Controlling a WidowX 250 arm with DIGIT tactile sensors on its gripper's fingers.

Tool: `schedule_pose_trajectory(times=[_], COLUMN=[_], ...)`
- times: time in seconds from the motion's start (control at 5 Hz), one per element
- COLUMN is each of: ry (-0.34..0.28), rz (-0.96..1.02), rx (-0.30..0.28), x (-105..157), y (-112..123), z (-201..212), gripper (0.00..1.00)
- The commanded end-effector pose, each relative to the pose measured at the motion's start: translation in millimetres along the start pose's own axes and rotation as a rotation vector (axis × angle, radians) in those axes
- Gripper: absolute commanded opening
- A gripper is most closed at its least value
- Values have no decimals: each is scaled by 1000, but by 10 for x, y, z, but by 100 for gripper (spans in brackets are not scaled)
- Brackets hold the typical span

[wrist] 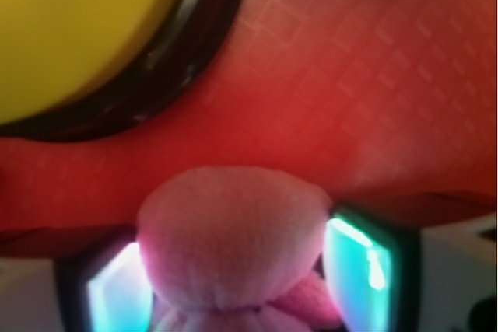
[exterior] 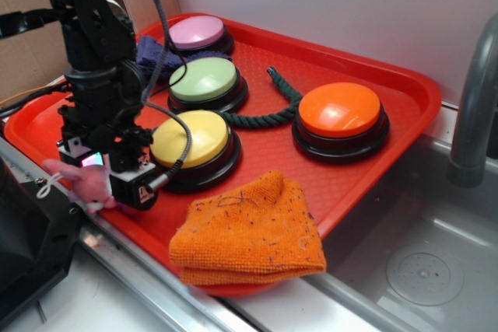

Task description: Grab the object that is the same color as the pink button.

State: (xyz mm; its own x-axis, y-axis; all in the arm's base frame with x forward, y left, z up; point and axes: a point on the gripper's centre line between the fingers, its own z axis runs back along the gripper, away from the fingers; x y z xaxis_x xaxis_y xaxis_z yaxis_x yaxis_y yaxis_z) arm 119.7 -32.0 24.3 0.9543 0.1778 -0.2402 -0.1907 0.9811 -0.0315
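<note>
The small pink plush toy [exterior: 87,184] sits at the front left rim of the red tray [exterior: 405,91], its white string loop [exterior: 48,186] hanging off to the left. My gripper [exterior: 105,180] is down around it. In the wrist view the plush head [wrist: 233,231] fills the gap between my two fingers [wrist: 358,270], and both pads press against it. The pink button [exterior: 197,31], pale pink on a black base, stands at the tray's far left corner, well behind the arm.
Green [exterior: 204,79], yellow [exterior: 191,138] and orange [exterior: 340,109] buttons stand on the tray, with a dark green rope [exterior: 257,118] between them. An orange cloth [exterior: 249,231] lies at the front edge. A dark blue cloth [exterior: 152,50] lies beside the pink button. A sink [exterior: 420,262] and faucet [exterior: 475,106] are to the right.
</note>
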Motion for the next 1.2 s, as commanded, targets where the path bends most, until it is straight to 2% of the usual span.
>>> schedule_pose_trajectory(times=[0.0, 0.2, 0.4, 0.6, 0.8, 1.0], ry=[-56, -101, -224, -315, -369, -409], rz=[5, -30, -87, -105, -183, -286], rx=[6, -18, -33, -13, -1, 28], x=[14, 102, 182, 228, 327, 441], y=[-62, -114, -180, -233, -314, -434], z=[187, 537, 1051, 1442, 1776, 1939], gripper=[0, 0, 0, 0, 0, 0])
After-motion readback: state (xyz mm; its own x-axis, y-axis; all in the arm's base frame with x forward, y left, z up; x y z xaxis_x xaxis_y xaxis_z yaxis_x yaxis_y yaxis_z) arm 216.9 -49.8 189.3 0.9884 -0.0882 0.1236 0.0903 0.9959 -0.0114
